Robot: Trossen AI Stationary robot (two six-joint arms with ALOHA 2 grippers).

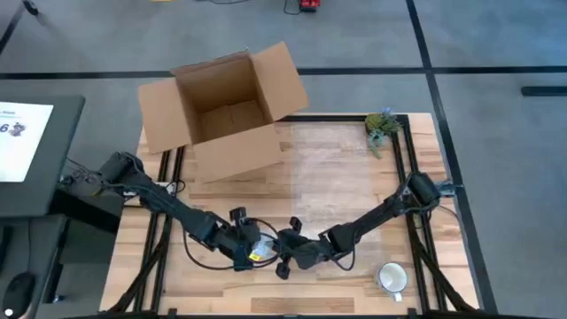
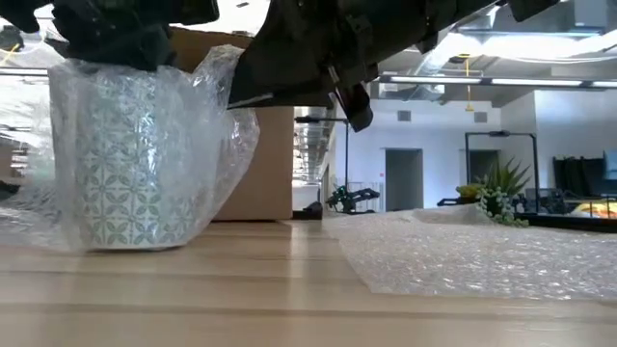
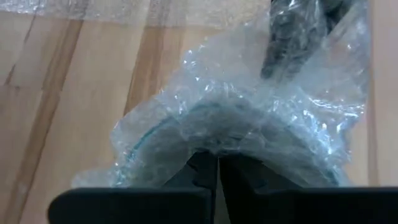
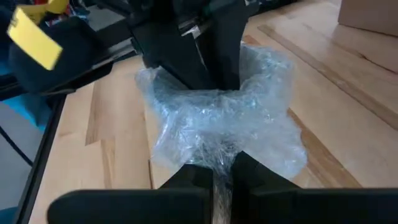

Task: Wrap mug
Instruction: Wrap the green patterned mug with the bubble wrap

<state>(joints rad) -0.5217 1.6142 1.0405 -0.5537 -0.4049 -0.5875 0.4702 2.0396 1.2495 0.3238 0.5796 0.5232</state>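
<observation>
Mug (image 2: 130, 159) in bubble wrap (image 3: 249, 124), left gripper (image 3: 217, 171) and right gripper (image 4: 224, 165) both pinching wrap (seemingly fully closed).

Clear crinkled bubble wrap (image 2: 207, 116) veils the teal-patterned white mug (image 2: 130, 159), whose rim is hidden beneath the dark left gripper (image 2: 116, 29).

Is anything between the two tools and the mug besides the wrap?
Nothing visible. Only the bubble wrap lies around the patterned mug; the left tool and right tool both pinch that wrap at the mug.
</observation>
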